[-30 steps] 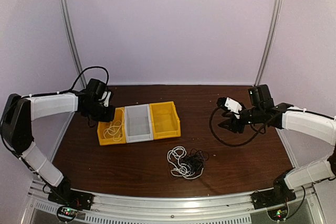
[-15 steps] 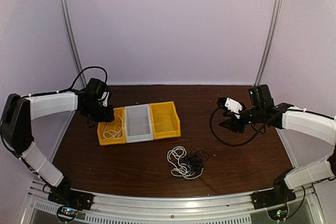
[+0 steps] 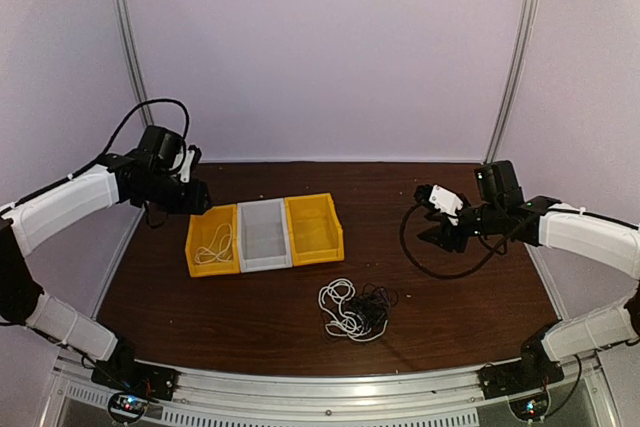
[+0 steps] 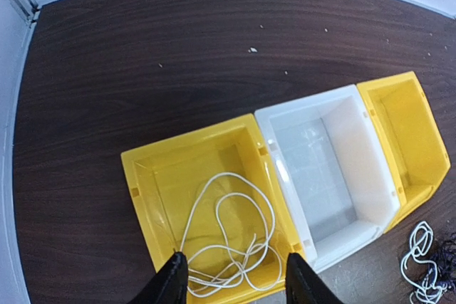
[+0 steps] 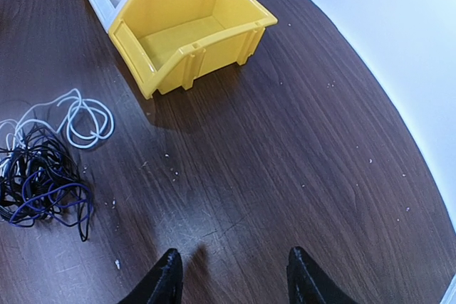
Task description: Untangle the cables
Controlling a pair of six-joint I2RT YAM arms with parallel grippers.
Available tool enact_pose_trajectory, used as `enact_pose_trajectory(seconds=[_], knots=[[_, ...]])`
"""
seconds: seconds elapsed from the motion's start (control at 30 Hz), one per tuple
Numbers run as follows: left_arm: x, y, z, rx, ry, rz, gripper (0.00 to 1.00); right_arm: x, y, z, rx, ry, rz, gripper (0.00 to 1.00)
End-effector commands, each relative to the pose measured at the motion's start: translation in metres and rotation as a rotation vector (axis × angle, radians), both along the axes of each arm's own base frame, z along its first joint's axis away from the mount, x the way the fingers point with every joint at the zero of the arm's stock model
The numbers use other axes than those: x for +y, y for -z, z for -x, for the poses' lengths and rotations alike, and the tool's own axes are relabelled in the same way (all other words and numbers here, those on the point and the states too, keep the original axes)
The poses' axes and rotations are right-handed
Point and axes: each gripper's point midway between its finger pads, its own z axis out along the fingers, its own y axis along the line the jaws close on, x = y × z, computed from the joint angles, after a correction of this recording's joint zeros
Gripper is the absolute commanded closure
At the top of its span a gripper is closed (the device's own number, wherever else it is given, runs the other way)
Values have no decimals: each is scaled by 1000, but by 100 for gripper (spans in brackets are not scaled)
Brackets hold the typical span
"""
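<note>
Landmark: white bin (image 3: 264,234). Touching its left side: yellow bin (image 4: 142,204), loose white cable (image 4: 228,236) inside. Near-right of white bin: tangle of white, black, blue cables (image 3: 355,309). Left of white bin, aloft: left gripper (image 4: 235,286), fingers spread, empty. Far right of white bin: right gripper (image 5: 234,279), fingers spread, empty.

High rear overview; 2 downward wrist views share bins (image 4: 324,169).

No legible text, label, brand, number or sign appears in any view. The three bins (image 3: 315,228) and the surface (image 3: 450,307) show plain faces. The base boards (image 3: 127,405) at the near edge may carry print, too small to resolve.
</note>
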Motion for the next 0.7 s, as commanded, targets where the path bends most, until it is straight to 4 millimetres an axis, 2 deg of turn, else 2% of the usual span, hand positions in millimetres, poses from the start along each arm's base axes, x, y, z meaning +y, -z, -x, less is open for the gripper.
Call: enact_pose_trajectory(seconds=[0.0,0.13,0.3,0.47,0.5,0.57,0.67], knots=[[-25,32,35,117,129,36,55,-2,-5,1,-22,7,9,50],[-62,27,51,45,272,22,58,1,-5,3,-11,-6,-5,49],[-136,9,73,-89,474,118,58,9,1,9,27,-48,-17,51],[-207,2,95,-194,628,272,58,22,4,22,60,-119,-35,55],[-221,3,102,-202,664,284,58,25,4,25,68,-134,-42,56],[-243,5,102,-216,692,305,58,30,5,31,81,-164,-50,57],[-263,38,97,-142,671,256,58,39,7,39,98,-207,-49,57]])
